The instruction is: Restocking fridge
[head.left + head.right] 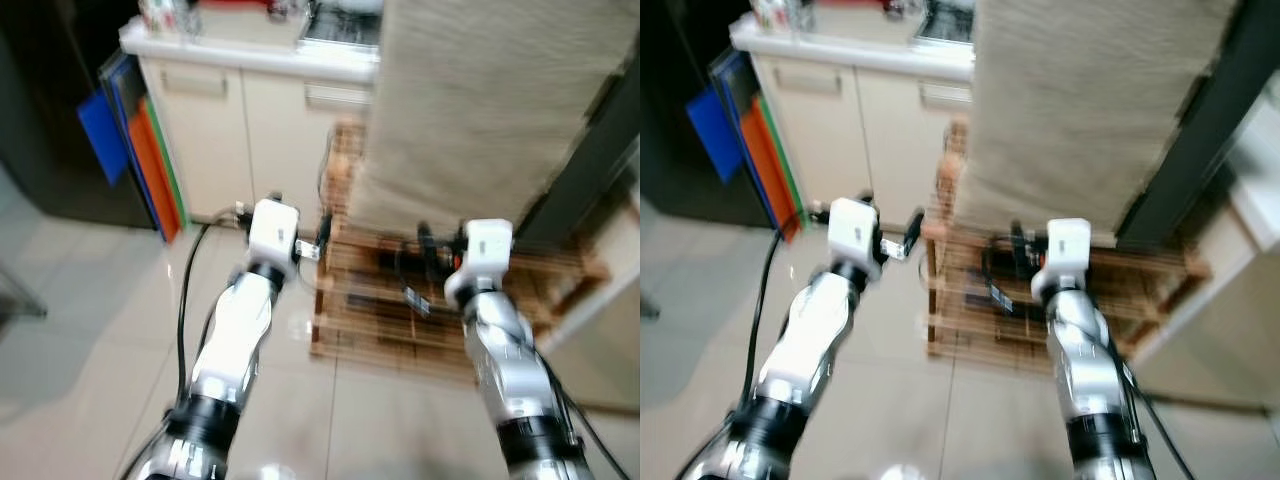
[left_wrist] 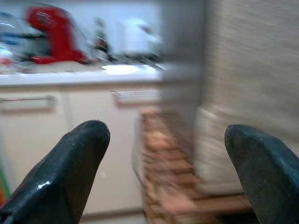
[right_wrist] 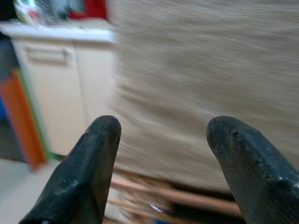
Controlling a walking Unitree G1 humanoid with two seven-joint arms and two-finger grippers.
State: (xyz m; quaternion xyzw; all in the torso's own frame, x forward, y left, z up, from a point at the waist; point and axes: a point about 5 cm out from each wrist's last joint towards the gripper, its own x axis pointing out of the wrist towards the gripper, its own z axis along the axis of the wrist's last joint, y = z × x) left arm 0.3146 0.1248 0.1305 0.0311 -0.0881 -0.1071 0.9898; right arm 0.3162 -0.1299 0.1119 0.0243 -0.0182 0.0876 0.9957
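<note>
Currently, scene: I am steering two arms forward over a tiled floor [image 1: 90,330]; all pictures are blurred, so I think the robot is walking.
Left gripper [image 2: 163,172]: released, fingers spread wide, nothing between them.
Right gripper [image 3: 163,161]: also released and empty, pointing at the beige cloth [image 1: 480,110].
Ahead: a low wooden slatted rack [image 1: 400,320] stands on the floor, and the cloth hangs over something tall on top of the rack.
Cabinets: a cream cabinet [image 1: 215,140] with a white counter [image 1: 240,50]; on the counter a red appliance [image 2: 53,39].
Task's thing: the fridge I cannot identify with certainty; a dark tall surface [image 1: 50,110] on the left may be it. No goods for restocking are in either gripper.
Risk one: the fingertips are near the rack; if I keep going forward, they may hit the slats or catch the cloth.
Risk two: the blur hides small items on the rack, so any reach now would be poorly aimed.
Count: two grippers, one rack, one cloth, two cabinet handles, some coloured boards [image 1: 140,150] leaning beside the cabinet.
</note>
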